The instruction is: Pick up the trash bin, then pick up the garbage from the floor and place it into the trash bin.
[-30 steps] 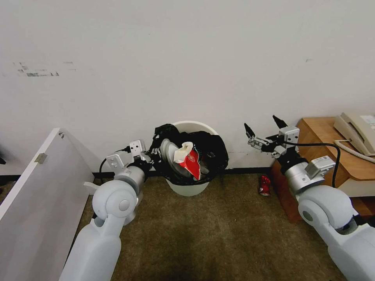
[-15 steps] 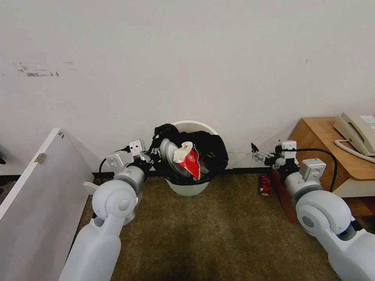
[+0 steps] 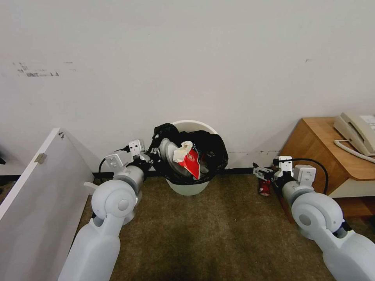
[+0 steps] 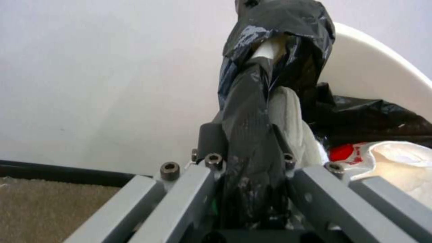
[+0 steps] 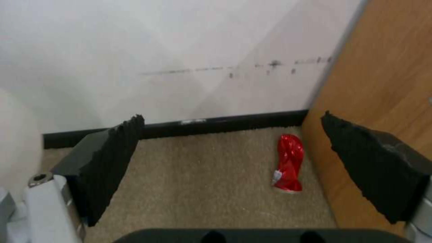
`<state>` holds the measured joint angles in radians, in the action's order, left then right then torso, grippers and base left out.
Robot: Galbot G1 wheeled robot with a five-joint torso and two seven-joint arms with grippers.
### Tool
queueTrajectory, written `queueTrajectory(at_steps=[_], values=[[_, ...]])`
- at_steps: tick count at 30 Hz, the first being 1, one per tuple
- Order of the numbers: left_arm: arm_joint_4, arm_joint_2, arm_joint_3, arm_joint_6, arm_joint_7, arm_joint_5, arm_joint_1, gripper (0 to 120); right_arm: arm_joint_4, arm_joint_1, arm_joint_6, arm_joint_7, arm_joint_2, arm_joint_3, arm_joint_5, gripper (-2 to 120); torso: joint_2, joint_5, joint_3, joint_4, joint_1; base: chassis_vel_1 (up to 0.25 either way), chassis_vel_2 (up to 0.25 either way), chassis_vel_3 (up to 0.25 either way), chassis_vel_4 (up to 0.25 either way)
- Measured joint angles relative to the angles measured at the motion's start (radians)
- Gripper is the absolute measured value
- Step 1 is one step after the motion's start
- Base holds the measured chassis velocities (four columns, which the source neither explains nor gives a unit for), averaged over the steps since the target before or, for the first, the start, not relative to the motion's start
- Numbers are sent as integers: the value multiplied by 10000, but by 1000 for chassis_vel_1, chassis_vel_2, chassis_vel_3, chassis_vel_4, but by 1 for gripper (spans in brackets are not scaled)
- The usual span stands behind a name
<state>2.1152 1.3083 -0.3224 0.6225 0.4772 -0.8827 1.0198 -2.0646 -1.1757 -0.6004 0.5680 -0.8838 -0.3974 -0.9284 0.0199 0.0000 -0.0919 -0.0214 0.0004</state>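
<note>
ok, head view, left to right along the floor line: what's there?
White board → left gripper, shut on the bag-covered rim → trash bin → right gripper, open above the red can → wooden cabinet → telephone.

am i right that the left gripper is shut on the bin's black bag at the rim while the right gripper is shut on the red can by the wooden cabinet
Partly. The left gripper is shut on the black bag, but in the right wrist view the right gripper is open, and the red can lies untouched on the carpet.
</note>
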Motion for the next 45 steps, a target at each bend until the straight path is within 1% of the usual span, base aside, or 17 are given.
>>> queueTrajectory(at_steps=[12, 15, 20, 22, 29, 34, 45], values=[[87, 14, 2, 0, 0, 21, 123, 4, 1419, 439, 138, -218, -378, 299, 136, 100, 0, 0, 0, -1, 0, 0, 0, 0, 0], [97, 19, 7, 1, 0, 35, 135, 4, 2029, 747, 276, -411, -592, 515, 302, 100, 0, 0, 0, 0, 0, 0, 0, 0, 0], [127, 8, 5, 0, 0, 37, 156, 4, 2546, 976, 420, -612, -770, 649, 532, 100, 0, 0, 0, 1, 0, 0, 0, 0, 0], [150, -21, -32, 0, -2, 33, 160, 4, 3115, 1180, 575, -852, -917, 709, 734, 100, -1, 0, 0, 0, 0, 0, 0, 0, 0], [167, -35, -57, 0, -5, 30, 169, 4, 3728, 1396, 709, -1042, -1131, 730, 919, 100, 0, 0, 0, 0, 0, 0, 0, 0, 0], [214, -36, -74, 0, -10, 30, 201, 4, 4497, 1623, 892, -1238, -1425, 773, 1167, 100, 0, 0, 0, 0, 0, 0, 0, 0, 0], [294, -64, -133, -7, -18, 52, 316, 4, 5560, 1802, 1275, -1628, -1698, 676, 1613, 100, 0, 0, 0, -1, 0, 0, 0, 0, 0]])
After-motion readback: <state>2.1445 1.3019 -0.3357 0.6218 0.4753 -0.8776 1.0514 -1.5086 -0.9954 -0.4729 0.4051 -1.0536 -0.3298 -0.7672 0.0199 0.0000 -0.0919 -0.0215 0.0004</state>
